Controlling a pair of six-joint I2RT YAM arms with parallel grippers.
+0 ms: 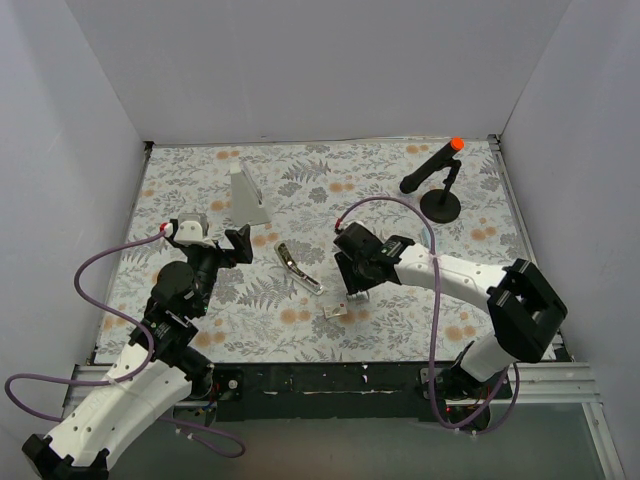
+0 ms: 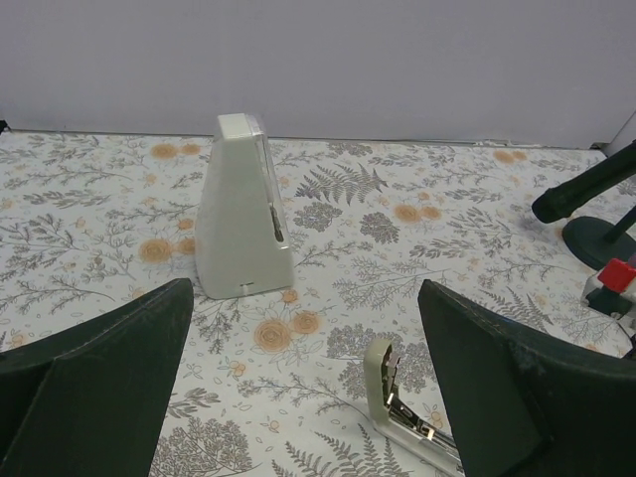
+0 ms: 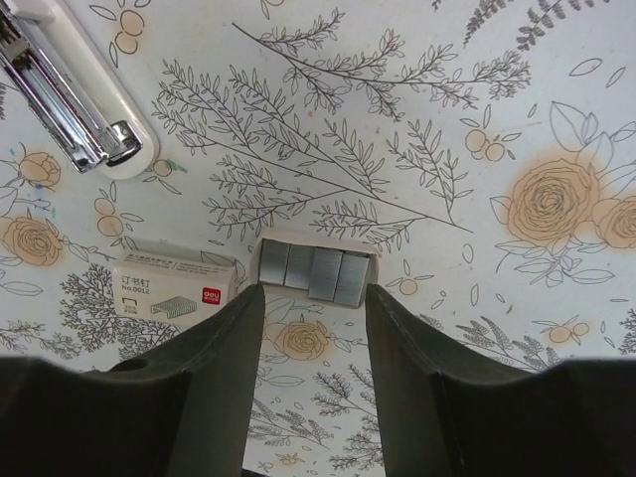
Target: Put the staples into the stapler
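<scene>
From above, you see the stapler lying open, its long axis slanting from far-left to near-right. The wedge stands beyond it, and a black stand is well to its right. Left wrist: the left gripper gapes wide high above the table. Right wrist: the right gripper, partly parted, brackets the staple tray, which lies crosswise, with the staple box on the stapler's side.

Cloth table cover: off-white w/ grey fern sprigs & orange blooms. Long plastic-and-metal stapler: cream shell, chrome inside. Small cardboard staple box: white, red patch, grey print. Metal staple strips: silvery-grey, in whitish tray. Tall plastic wedge: pale grey-white. Round-based stand: black, orange-red tip. Arm cables: purple.
</scene>
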